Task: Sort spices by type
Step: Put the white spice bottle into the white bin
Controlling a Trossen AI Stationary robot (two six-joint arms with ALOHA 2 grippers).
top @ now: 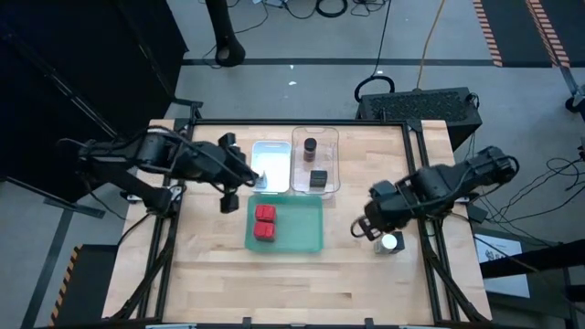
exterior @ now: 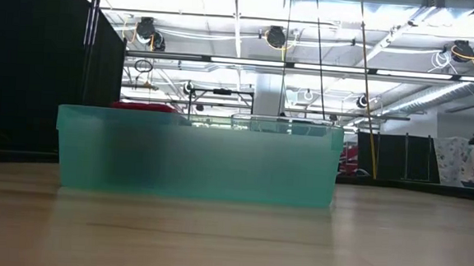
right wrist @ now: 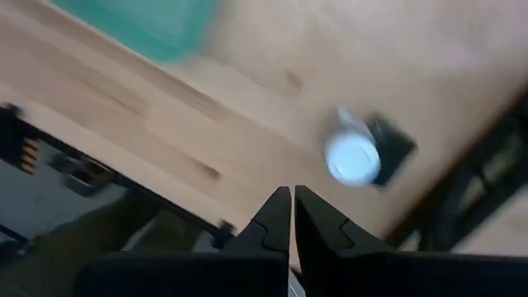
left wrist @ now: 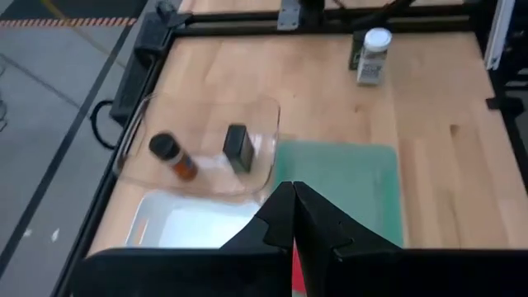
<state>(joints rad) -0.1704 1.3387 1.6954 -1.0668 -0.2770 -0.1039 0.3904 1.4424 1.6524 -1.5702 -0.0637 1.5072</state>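
Because sorting is grouping like with like, the green tray point(top: 306, 236) at frame centre is holding both red tins point(top: 265, 222); right gripper point(top: 364, 228) and left gripper point(top: 239, 190) are hovering, fingers together, empty, while the white-lidded jar point(top: 390, 242) is waiting lower right.

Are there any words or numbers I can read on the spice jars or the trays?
No text can be read anywhere in these pictures.
White-lidded jar: it has a label, but the print is too small and blurred to read.
Brown jar and dark grey tin in the clear tray: no readable words.
Red tins in the green tray: too small to tell.
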